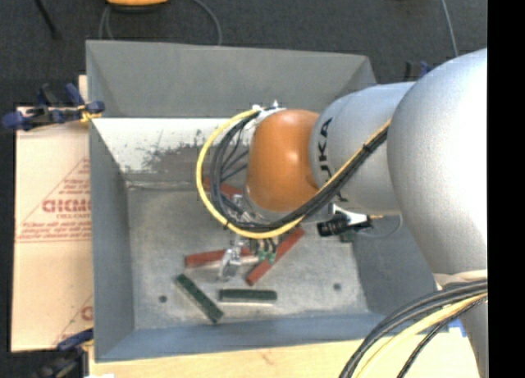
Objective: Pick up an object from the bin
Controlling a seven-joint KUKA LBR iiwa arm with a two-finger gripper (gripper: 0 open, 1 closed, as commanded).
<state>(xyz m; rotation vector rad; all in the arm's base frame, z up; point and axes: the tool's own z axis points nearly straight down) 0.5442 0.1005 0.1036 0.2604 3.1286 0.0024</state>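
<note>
Arm (394, 163) reached into grey bin (111, 229) from the right, orange wrist cover (279, 167) above the pincer (232, 263). Pincer sat low over the bin floor; apart or together could not be told. Red flat bar (203, 259), long, narrow, brick-coloured, lay just left of pincer, near end meeting it. Second red bar (275, 255) slanted just right. Below pincer: slanted dark green bar (199, 298) lower left, level dark green bar (248, 293) just beneath
</note>
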